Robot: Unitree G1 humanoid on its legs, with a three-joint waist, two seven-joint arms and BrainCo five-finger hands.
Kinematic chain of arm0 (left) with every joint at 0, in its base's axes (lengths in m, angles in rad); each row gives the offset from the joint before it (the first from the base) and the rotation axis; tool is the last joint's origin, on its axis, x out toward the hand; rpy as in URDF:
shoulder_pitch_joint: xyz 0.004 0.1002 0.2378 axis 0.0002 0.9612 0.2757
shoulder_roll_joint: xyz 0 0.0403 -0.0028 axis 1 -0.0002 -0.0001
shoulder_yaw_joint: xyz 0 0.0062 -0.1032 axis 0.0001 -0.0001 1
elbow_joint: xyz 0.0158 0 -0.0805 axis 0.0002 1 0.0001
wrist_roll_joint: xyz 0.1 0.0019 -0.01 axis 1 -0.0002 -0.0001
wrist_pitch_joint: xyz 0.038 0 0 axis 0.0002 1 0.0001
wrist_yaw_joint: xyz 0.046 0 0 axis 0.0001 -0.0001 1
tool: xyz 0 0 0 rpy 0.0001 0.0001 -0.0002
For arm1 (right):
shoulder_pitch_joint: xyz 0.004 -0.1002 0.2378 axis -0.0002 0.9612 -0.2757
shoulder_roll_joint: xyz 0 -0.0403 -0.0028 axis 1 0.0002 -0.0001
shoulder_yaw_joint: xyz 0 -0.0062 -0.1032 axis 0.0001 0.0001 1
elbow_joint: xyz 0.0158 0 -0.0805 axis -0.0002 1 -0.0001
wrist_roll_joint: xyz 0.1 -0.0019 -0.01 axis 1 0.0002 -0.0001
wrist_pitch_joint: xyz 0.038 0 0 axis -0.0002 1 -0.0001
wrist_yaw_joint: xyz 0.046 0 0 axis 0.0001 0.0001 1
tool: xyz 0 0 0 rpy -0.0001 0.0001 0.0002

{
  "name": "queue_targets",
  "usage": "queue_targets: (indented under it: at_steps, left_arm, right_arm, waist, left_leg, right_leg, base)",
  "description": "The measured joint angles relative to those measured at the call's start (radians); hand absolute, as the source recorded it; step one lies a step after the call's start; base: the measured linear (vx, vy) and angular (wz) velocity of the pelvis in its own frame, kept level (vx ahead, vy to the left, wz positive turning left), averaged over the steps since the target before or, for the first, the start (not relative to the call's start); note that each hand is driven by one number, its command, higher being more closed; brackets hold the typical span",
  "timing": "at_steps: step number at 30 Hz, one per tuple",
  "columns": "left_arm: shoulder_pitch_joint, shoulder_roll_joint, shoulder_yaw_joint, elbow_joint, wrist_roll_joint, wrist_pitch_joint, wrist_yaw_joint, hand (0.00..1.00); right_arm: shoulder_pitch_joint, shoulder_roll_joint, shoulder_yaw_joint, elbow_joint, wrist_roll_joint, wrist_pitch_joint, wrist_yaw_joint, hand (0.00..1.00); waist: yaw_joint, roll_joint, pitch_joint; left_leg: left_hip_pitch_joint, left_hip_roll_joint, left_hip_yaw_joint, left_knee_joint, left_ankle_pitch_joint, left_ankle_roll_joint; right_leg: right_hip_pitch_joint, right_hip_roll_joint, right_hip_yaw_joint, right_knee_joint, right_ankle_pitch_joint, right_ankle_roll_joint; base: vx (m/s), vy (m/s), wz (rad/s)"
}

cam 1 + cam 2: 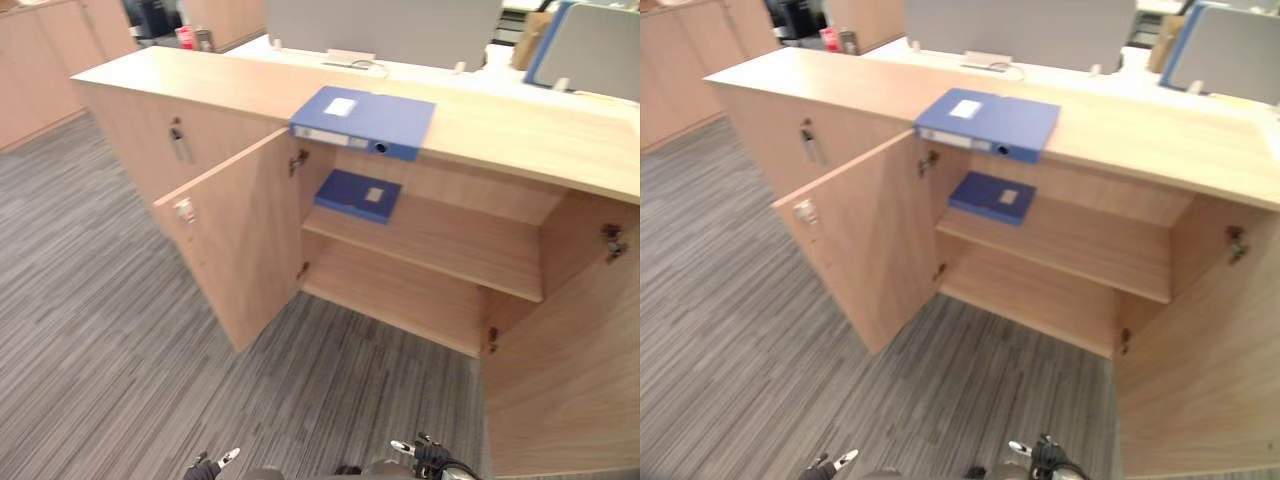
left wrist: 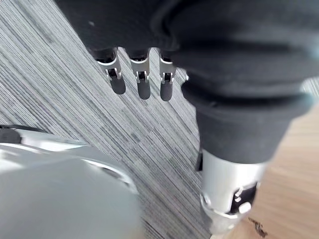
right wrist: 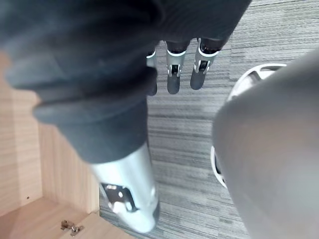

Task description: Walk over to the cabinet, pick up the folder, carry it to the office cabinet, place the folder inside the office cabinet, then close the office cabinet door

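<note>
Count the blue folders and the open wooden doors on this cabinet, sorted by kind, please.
Thick blue box folder: 1
Thin blue flat folder: 1
Open light-wood cabinet doors: 2
Total: 4

- folder [image 1: 362, 121] on the cabinet [image 1: 200, 80] top: white label on the cover, white strip on the spine; print on both too small to read.
- second folder [image 1: 357, 195] on the shelf [image 1: 450, 245]: pale label, nothing legible.
- open left door [image 1: 235, 235]: small white tag [image 1: 184, 209], unreadable.
- no legible text, number or sign found.
</note>
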Motion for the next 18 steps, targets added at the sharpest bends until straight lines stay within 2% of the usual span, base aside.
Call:
queue_targets:
  at_steps: [1, 3, 5, 6, 8, 9, 10, 11, 12, 13, 14, 16, 18]
  left_arm:
    - [0.014, 0.0, -0.001, 0.002, -0.011, 0.001, 0.0, 0.0]
    - [0.03, 0.0, 0.01, 0.003, -0.03, 0.001, 0.0, 0.0]
    - [0.028, -0.005, 0.027, -0.002, -0.031, 0.0, 0.0, 0.0]
    - [0.028, -0.008, 0.036, -0.004, -0.031, 0.0, 0.001, 0.0]
    - [0.024, -0.013, 0.044, -0.017, -0.04, -0.001, 0.004, 0.0]
    - [0.024, -0.014, 0.043, -0.026, -0.049, -0.002, 0.006, 0.0]
    - [0.023, -0.014, 0.042, -0.028, -0.054, -0.006, 0.007, 0.0]
    - [0.022, -0.017, 0.036, -0.027, -0.062, -0.012, 0.01, 0.0]
    - [0.008, -0.009, 0.026, -0.024, -0.064, -0.015, 0.01, 0.0]
    - [0.008, 0.002, 0.022, -0.026, -0.065, -0.021, 0.011, 0.0]
    - [0.008, 0.005, 0.021, -0.028, -0.065, -0.023, 0.011, 0.0]
    - [0.012, -0.006, 0.021, -0.023, -0.068, -0.024, 0.012, 0.0]
    - [0.028, -0.021, -0.002, -0.016, -0.067, -0.025, 0.004, 0.0]
  right_arm:
    - [-0.003, 0.0, 0.018, 0.005, 0.004, 0.0, 0.0, 0.0]
    - [-0.004, 0.005, 0.057, 0.018, 0.016, 0.002, 0.001, 0.0]
    - [-0.009, 0.009, 0.066, 0.017, 0.015, 0.001, -0.001, 0.0]
    - [-0.013, 0.008, 0.084, 0.016, 0.015, 0.001, -0.001, 0.0]
    - [-0.017, 0.007, 0.094, 0.016, 0.015, 0.0, -0.002, 0.0]
    - [-0.017, 0.007, 0.096, 0.012, 0.015, -0.001, -0.003, 0.0]
    - [-0.015, 0.006, 0.1, 0.007, 0.015, -0.001, -0.003, 0.0]
    - [-0.006, -0.008, 0.118, -0.002, 0.016, -0.003, -0.005, 0.0]
    - [0.004, 0.005, 0.116, 0.001, 0.017, -0.002, -0.008, 0.0]
    - [0.007, 0.011, 0.114, 0.002, 0.017, -0.001, -0.009, 0.0]
    - [0.009, 0.017, 0.103, 0.004, 0.016, -0.002, -0.009, 0.0]
    - [0.006, 0.018, 0.061, 0.009, 0.013, -0.002, -0.01, 0.0]
    - [0.007, 0.008, 0.032, 0.01, -0.014, -0.001, -0.006, 0.0]
  waist:
    - [0.015, -0.003, 0.003]
    - [0.036, -0.024, 0.014]
    - [0.037, -0.031, 0.027]
    - [0.038, -0.037, 0.035]
    - [0.044, -0.039, 0.046]
    - [0.045, -0.038, 0.045]
    - [0.045, -0.034, 0.043]
    - [0.046, -0.014, 0.038]
    - [0.043, -0.048, 0.033]
    - [0.046, -0.065, 0.023]
    - [0.049, -0.068, 0.016]
    - [0.059, -0.06, 0.006]
    - [0.066, -0.019, -0.016]
  left_leg:
    - [-0.028, 0.028, 0.001, 0.071, -0.001, 0.002]
    - [-0.073, 0.033, -0.004, 0.071, -0.017, 0.028]
    - [-0.114, 0.018, -0.035, -0.024, -0.038, 0.048]
    - [-0.136, -0.006, -0.073, -0.125, -0.059, 0.052]
    - [-0.142, -0.054, -0.154, -0.351, -0.055, 0.047]
    - [-0.147, -0.084, -0.216, -0.511, -0.021, 0.038]
    - [-0.146, -0.094, -0.241, -0.588, 0.026, 0.042]
    - [-0.144, -0.1, -0.269, -0.659, 0.192, 0.002]
    - [-0.127, -0.139, -0.256, -0.668, 0.178, 0.02]
    - [-0.119, -0.153, -0.247, -0.68, 0.174, 0.027]
    - [-0.099, -0.178, -0.23, -0.693, 0.164, 0.046]
    - [-0.053, -0.205, -0.192, -0.721, 0.148, 0.077]
    - [0.039, -0.239, -0.142, -0.813, 0.147, 0.114]
  right_leg:
    - [0.028, 0.021, 0.053, -0.01, -0.002, -0.005]
    - [0.098, 0.033, 0.163, -0.06, 0.002, 0.002]
    - [0.143, 0.028, 0.239, -0.093, 0.008, 0.013]
    - [0.163, 0.016, 0.281, -0.099, 0.011, 0.017]
    - [0.186, -0.013, 0.329, -0.104, 0.012, 0.026]
    - [0.193, -0.033, 0.35, -0.116, 0.003, 0.061]
    - [0.199, -0.04, 0.356, -0.12, -0.01, 0.092]
    - [0.212, -0.05, 0.375, -0.119, -0.038, 0.143]
    - [0.22, -0.089, 0.38, -0.117, -0.033, 0.166]
    - [0.222, -0.109, 0.38, -0.119, -0.02, 0.173]
    - [0.228, -0.144, 0.383, -0.122, 0.009, 0.178]
    - [0.237, -0.187, 0.404, -0.107, 0.047, 0.201]
    - [0.188, -0.248, 0.431, 0.026, 0.096, 0.216]
  base:
    - [0.56, 0.075, -1.73]
    - [0.44, 0.093, -1.61]
    - [0.43, 0.141, -1.27]
    - [0.34, 0.215, -1.18]
    - [0.31, 0.257, -1.08]
    - [0.23, 0.238, -0.71]
    - [0.33, 0.321, -0.7]
    - [0.37, 0.335, -0.3]
    - [0.45, 0.378, -0.15]
    - [0.42, 0.377, 0.04]
    - [0.37, 0.366, -0.13]
    - [0.26, 0.321, -0.29]
    - [0.21, 0.316, -0.54]
